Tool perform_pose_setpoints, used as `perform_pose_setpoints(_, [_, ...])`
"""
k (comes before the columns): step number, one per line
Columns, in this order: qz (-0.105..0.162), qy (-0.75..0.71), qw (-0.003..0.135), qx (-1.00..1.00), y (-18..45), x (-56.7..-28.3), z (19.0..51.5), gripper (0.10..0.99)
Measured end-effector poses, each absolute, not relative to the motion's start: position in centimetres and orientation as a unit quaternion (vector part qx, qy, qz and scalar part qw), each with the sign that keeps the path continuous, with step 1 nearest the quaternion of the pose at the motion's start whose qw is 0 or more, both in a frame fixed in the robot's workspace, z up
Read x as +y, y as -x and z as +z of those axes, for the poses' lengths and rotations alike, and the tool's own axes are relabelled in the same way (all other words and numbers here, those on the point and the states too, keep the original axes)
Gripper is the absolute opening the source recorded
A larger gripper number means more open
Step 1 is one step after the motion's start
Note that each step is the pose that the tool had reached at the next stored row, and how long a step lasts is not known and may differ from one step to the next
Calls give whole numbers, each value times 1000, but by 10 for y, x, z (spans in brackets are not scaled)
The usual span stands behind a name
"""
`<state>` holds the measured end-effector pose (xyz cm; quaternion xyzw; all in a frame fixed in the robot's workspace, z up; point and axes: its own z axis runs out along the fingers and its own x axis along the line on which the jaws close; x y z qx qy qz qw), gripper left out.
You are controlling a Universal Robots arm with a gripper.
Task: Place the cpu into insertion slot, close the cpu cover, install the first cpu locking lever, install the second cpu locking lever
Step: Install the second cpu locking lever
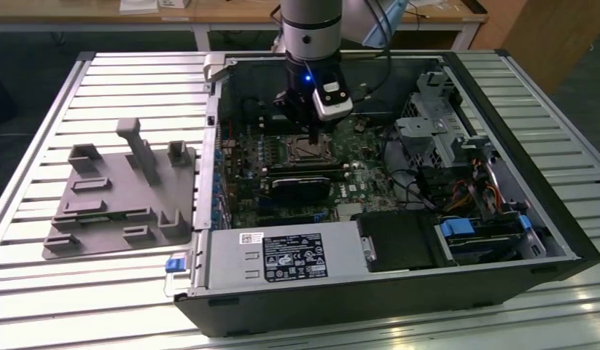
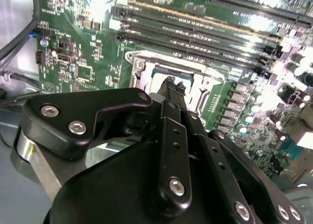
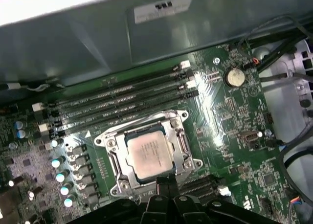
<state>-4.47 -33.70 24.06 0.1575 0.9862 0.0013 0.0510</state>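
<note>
The cpu (image 3: 149, 155) has a silver-beige top and lies flat in the insertion slot (image 1: 305, 149) on the green motherboard. The grey metal cpu cover (image 3: 111, 158) lies down around it, so the chip shows through its window. My gripper (image 3: 167, 181) hovers at the socket's edge with its black fingers (image 2: 172, 87) pressed together, and I see nothing between them. In the exterior view the gripper (image 1: 314, 133) stands just above the socket, inside the open computer case. I can make out a locking lever along the socket's side.
Long black memory slots (image 3: 117, 99) run beside the socket, and a coin battery (image 3: 234, 77) sits nearby. A black rectangular module (image 1: 300, 184) lies close to the socket. The case also holds a power supply (image 1: 280, 257) and drive cages (image 1: 441, 135). A grey fixture tray (image 1: 119, 197) sits at the exterior view's left.
</note>
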Motion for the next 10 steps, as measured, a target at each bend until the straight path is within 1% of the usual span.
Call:
perform_pose_setpoints(8, [1,-157,51,986,45,-350,241,102])
perform_pose_setpoints(10, [1,-157,51,986,45,-357,241,102])
